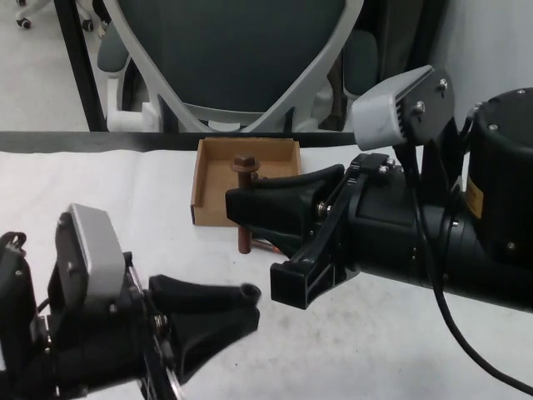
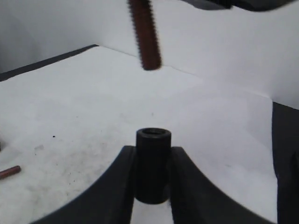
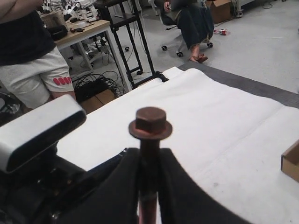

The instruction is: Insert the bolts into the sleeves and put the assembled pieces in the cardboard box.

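White cloth covers the bench (image 1: 125, 175), with a chair (image 1: 233, 50) behind its far edge. One box (image 1: 200, 187) sits at the middle of that far edge, open side up.

The right pincer (image 1: 235, 202) is clamped on one bolt (image 1: 244, 167) just in front of the box. The bolt's long axis is upright, with the hex head on top and the threaded end pointing down. The fingers hide the middle of its shank.

The left pincer (image 2: 153, 151) grips one sleeve (image 2: 153, 163) closer to the near edge. The sleeve is also upright, with its open bore facing up and its lower end in sight between the fingers. In the left wrist view the bolt's threaded tip hangs above the sleeve and apart from it, blurred.

The end of a second shank (image 2: 9, 172), copper-coloured, lies flat on the bench. The rest of it is cut off.
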`<state>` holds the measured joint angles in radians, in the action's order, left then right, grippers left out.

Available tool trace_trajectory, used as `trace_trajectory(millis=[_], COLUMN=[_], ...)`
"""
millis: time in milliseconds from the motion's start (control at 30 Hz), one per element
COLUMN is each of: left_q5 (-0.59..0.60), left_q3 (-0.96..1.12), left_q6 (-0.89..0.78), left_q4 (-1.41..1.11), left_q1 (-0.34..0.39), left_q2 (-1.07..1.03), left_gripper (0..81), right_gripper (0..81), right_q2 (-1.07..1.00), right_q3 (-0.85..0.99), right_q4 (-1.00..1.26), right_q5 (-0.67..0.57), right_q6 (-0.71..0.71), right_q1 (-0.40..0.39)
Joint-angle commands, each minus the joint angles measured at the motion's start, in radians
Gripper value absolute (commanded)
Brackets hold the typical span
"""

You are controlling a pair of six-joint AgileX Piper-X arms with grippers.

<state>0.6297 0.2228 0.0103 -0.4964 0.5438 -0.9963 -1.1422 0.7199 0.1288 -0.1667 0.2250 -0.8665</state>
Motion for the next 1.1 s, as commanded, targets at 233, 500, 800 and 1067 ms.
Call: trace_trajectory(millis=[233, 500, 800, 1067], left_q5=[-0.081, -0.047, -0.022, -0.040], left_q3=[0.003, 0.003, 0.003, 0.003], left_q6=[-0.258, -0.258, -0.156, -0.107], left_q4=[-0.183, -0.183, -0.169, -0.103], left_q1=[0.004, 0.004, 0.004, 0.004], left_q2=[0.012, 0.012, 0.012, 0.012], left_gripper=[0.8, 0.8, 0.8, 0.8], right_gripper=[0.2, 0.2, 0.2, 0.2], right_q2=[0.009, 0.009, 0.009, 0.016], right_q3=[0.000, 0.000, 0.000, 0.000], right_q4=[0.026, 0.026, 0.026, 0.026], right_q5=[-0.041, -0.041, -0.041, -0.041], right_q6=[0.023, 0.023, 0.019, 0.019], right_q1=[-0.001, -0.001, -0.001, -0.001])
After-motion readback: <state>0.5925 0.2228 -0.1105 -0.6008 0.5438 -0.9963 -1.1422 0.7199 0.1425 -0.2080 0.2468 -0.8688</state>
